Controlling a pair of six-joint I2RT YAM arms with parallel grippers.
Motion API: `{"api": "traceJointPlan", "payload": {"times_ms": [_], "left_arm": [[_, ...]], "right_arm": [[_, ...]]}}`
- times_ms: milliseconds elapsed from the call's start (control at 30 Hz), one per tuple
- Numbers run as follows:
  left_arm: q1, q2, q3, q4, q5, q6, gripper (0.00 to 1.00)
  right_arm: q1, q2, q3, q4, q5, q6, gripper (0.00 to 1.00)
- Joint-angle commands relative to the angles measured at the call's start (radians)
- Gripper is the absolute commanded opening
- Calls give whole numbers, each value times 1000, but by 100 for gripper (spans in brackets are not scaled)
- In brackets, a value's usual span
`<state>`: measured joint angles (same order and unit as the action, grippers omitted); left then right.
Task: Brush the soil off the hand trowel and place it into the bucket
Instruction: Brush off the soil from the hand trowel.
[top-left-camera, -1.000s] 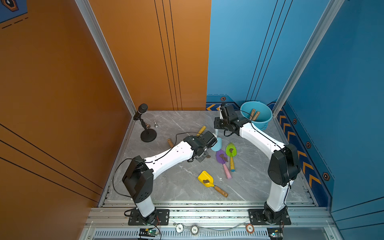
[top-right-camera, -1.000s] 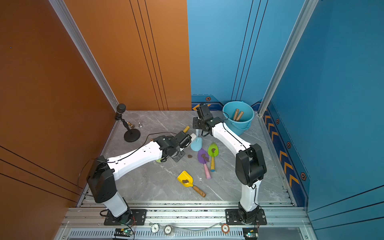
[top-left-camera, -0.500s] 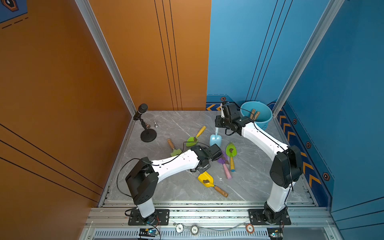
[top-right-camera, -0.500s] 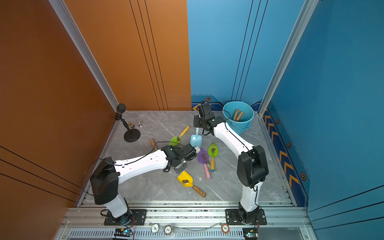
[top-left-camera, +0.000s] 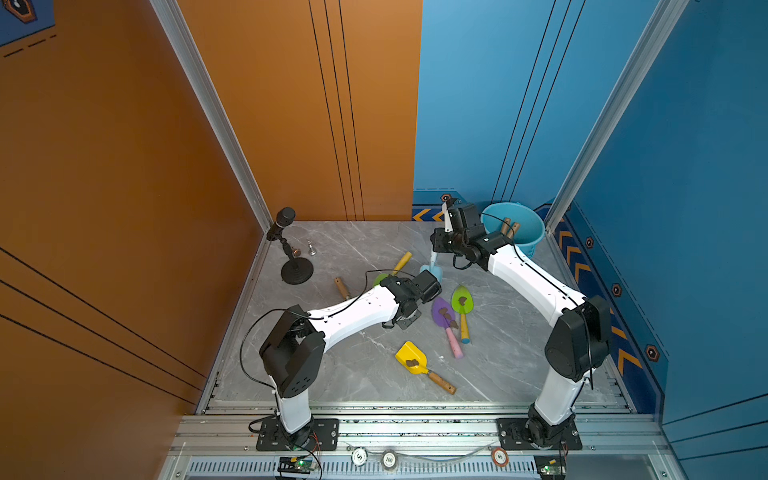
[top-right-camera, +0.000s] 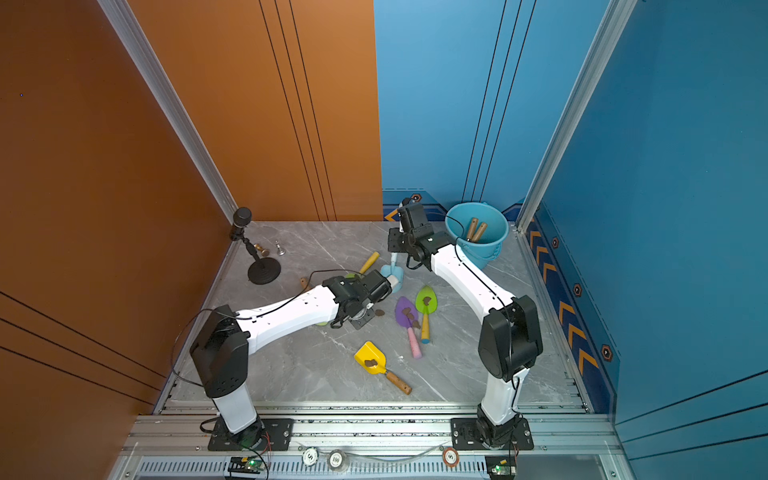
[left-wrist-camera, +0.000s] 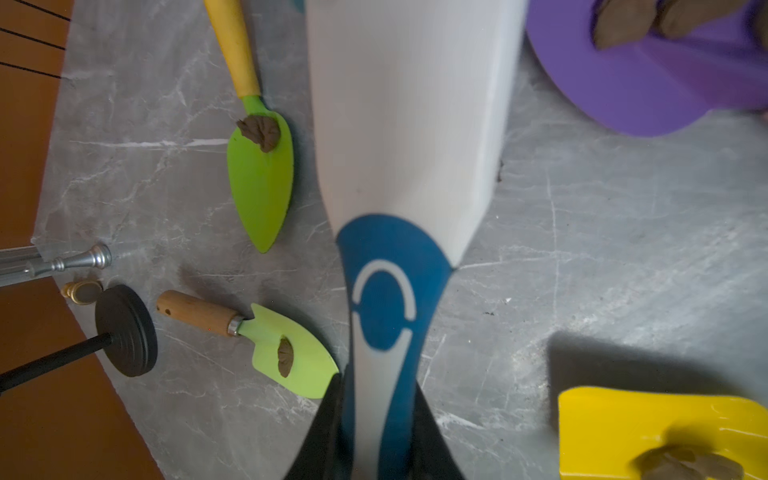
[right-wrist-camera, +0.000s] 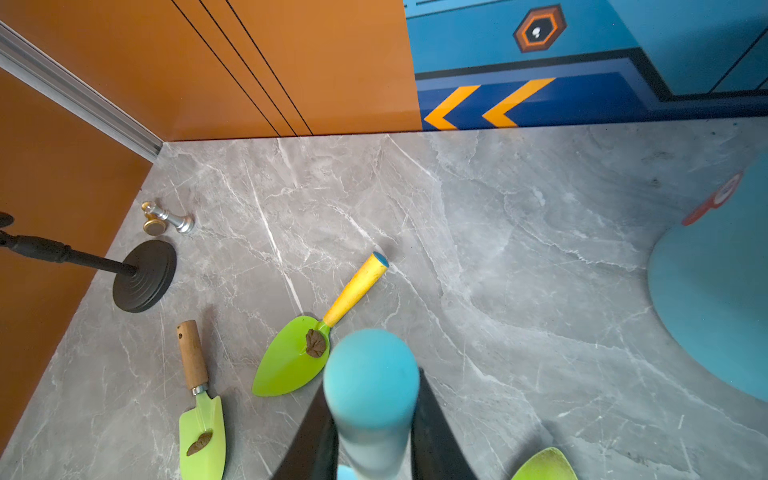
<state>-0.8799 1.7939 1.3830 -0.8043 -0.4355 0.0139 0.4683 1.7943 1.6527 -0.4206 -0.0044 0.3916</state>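
The black fingers (right-wrist-camera: 436, 440) of the right gripper (right-wrist-camera: 372, 419) are pressed close on the round handle of the light-blue trowel (right-wrist-camera: 370, 374). The trowel hangs below them with its blade down, near the table. The left gripper (left-wrist-camera: 376, 432) has its fingers (left-wrist-camera: 320, 436) closed tight on the blue-and-white handle of a brush (left-wrist-camera: 407, 124). In both top views the white bristles are just beside the light-blue blade, but I cannot tell if they touch it.

Around the left fingers lie other trowels, each carrying the soil (left-wrist-camera: 259, 133) as brown lumps. A green trowel (left-wrist-camera: 262, 183) and a pale-green trowel (left-wrist-camera: 291, 353) lie toward the orange wall (top-left-camera: 124, 166). A purple trowel (left-wrist-camera: 644, 83) and a yellow scoop (left-wrist-camera: 665, 428) lie on the opposite side.

Just beside the right gripper, toward the blue wall (top-left-camera: 685, 166), stands the bucket (top-left-camera: 532, 243), with two wooden handles (top-right-camera: 476, 230) sticking up inside. Everything rests on a grey marble table (right-wrist-camera: 498, 249). Well apart from both grippers, in the orange corner, stand a black microphone stand (top-left-camera: 297, 271) and two small chess pieces (right-wrist-camera: 172, 220). Aluminium posts mark the corners of the room.
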Motion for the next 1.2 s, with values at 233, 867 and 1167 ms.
{"api": "traceJointPlan", "payload": {"times_ms": [233, 867, 1167], "left_arm": [[-15, -212, -51, -47, 195, -124, 0], [688, -360, -17, 32, 1497, -442, 0], [669, -352, -28, 33, 1642, -405, 0]], "right_arm": [[-69, -37, 71, 64, -154, -36, 16], [-122, 9, 19, 786, -942, 26, 9], [-108, 30, 116, 697, -1024, -26, 6]]}}
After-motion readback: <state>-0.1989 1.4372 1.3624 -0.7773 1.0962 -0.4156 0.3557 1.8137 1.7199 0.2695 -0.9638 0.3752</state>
